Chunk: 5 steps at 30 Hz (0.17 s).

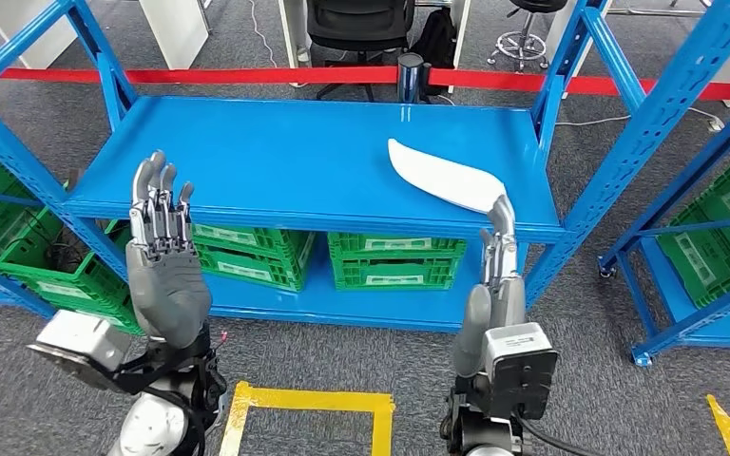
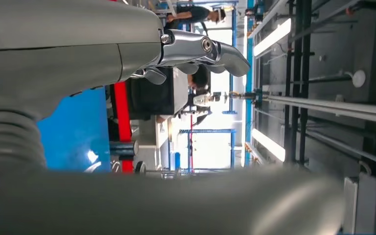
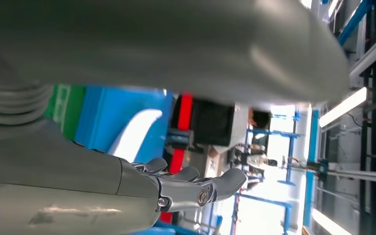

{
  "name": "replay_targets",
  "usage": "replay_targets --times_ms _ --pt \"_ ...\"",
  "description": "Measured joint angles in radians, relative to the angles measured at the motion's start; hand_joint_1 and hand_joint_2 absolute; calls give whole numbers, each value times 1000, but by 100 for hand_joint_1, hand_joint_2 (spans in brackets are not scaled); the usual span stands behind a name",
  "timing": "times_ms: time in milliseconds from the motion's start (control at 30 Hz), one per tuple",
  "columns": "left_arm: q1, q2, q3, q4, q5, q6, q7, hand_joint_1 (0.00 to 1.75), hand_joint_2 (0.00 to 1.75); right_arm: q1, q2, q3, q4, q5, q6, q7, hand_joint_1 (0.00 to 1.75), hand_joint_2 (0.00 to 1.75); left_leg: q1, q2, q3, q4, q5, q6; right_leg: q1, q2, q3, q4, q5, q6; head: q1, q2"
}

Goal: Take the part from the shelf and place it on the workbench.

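Head view: the white part (image 1: 445, 176), a curved blade-like piece, lies flat on the blue shelf (image 1: 276, 152), right of frame centre, its near end close to the shelf's front edge. My right hand (image 1: 497, 285) is raised at lower right of the frame, edge-on, fingertips just below that near end of the part; whether they touch it I cannot tell. Fingers extended, released, grasping nothing. My left hand (image 1: 160, 256) stands at lower left, upright, fingers straight and slightly apart, released, well apart from the part. Green crates (image 1: 394, 258) sit on the lower shelf level. Red barrier tape (image 1: 247, 74) crosses the upper frame behind the shelf. Right wrist view: the part (image 3: 134, 133) shows as a white shape on blue beyond my fingers (image 3: 210, 186).
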Motion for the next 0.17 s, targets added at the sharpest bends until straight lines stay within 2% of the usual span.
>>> replay_targets --times_ms 33,67,100,133,167 --pt "-1 1 -4 0 0 -2 3 0 0 2 0 3 1 -9 0 -5 0 0 0 0 3 -8 14 0 0 1 0 1 -1 0 -3 0" --pt "-2 2 -7 0 0 -5 6 0 0 4 0 5 2 -16 0 -8 0 0 0 0 26 -51 41 2 0 2 0 4 -2 2 -7 0" --pt "-5 3 -10 0 0 -6 7 0 0 5 -1 6 2 -19 0 -11 0 0 0 0 62 -118 73 5 0 4 0 7 -4 4 -11 0" --pt "-8 3 -13 0 0 -7 8 0 0 5 -1 7 2 -21 0 -12 0 0 -1 0 98 -184 91 7 3 6 -2 12 -7 8 -15 0" --pt "-10 3 -15 0 0 -7 8 0 0 5 -1 8 2 -22 0 -13 0 0 -1 0 119 -221 102 9 3 7 -2 14 -9 10 -17 0"
